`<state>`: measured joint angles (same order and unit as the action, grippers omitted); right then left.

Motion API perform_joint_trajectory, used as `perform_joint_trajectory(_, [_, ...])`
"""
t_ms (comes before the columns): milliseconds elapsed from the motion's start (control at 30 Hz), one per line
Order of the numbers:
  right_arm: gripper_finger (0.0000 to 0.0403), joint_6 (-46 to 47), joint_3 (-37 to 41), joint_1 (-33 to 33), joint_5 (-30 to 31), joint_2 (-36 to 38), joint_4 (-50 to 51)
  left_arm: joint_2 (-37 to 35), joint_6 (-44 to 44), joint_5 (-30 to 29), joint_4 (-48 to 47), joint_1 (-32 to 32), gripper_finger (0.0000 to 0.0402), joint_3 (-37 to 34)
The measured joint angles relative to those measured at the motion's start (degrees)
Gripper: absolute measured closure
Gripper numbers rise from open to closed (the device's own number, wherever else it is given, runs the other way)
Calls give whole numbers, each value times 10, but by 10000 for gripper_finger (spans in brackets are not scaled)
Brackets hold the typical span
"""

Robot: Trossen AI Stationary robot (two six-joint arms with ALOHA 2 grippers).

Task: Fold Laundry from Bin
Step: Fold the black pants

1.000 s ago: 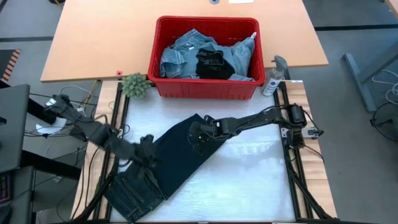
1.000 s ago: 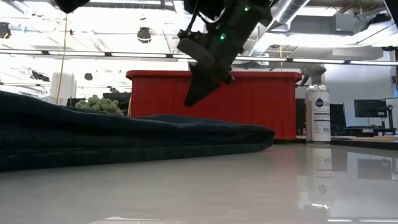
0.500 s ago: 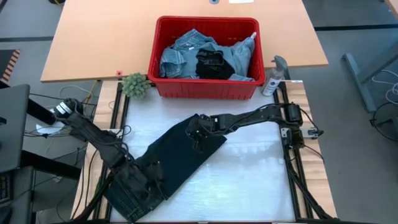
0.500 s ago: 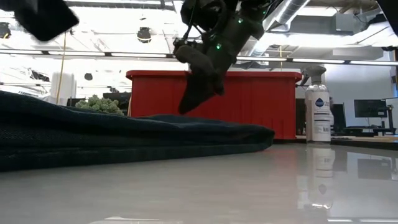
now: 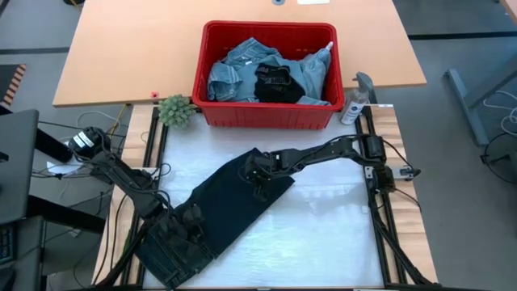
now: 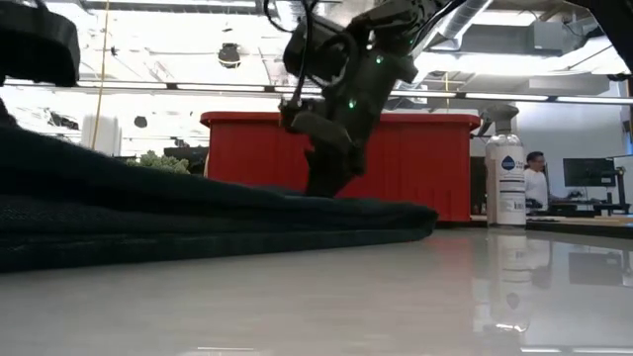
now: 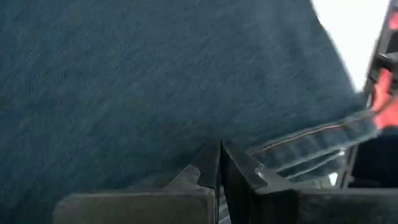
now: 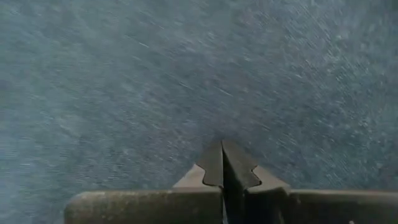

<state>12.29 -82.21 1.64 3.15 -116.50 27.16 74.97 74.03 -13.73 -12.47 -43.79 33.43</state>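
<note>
Both wrist views are filled almost edge to edge with dark blue denim, so little beyond the cloth can be made out there, and in the low view the left hand's fingers are out of frame. The left hand (image 5: 187, 220), fingers pressed together with nothing visibly pinched between them, sits low on the dark jeans (image 5: 222, 206) near the front left corner of the tabletop (image 5: 323, 234); its arm runs back toward the left edge, bent low over the cables there. The right hand (image 5: 257, 174), likewise closed tight, its tips down on the cloth, presses the jeans' upper end near the middle of the tabletop, its arm stretched out nearly flat from the right edge. In the low view that hand (image 6: 321, 183) angles steeply down onto the fabric (image 6: 198, 213). The jeans lie spread on a slant from the front left corner toward the centre. Past the back edge stands the red bin (image 5: 266, 117) holding light blue denim and a black piece (image 5: 275, 81), partly buried in each other. A small green plant (image 5: 175, 110) sits beside the bin's left corner, a spray bottle (image 5: 354, 103) beside its right. A person (image 6: 535, 178) shows small in the room beyond.
</note>
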Motion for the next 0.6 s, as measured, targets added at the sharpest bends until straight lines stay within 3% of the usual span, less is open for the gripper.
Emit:
perform_joint_trajectory(133, [387, 30, -1, 9, 13, -10, 32, 0, 60, 5, -58, -9, 401, 0])
perform_joint_trajectory(267, [387, 56, -2, 18, 14, -18, 67, 0, 66, 0, -146, -5, 401, 2])
perform_joint_trajectory(400, [387, 99, -3, 19, 40, -17, 103, 0, 23, -1, -201, 21, 401, 1])
perform_joint_trajectory(600, [387, 191, -3, 32, 47, -17, 165, 1, -74, -9, -202, 81, 401, 1])
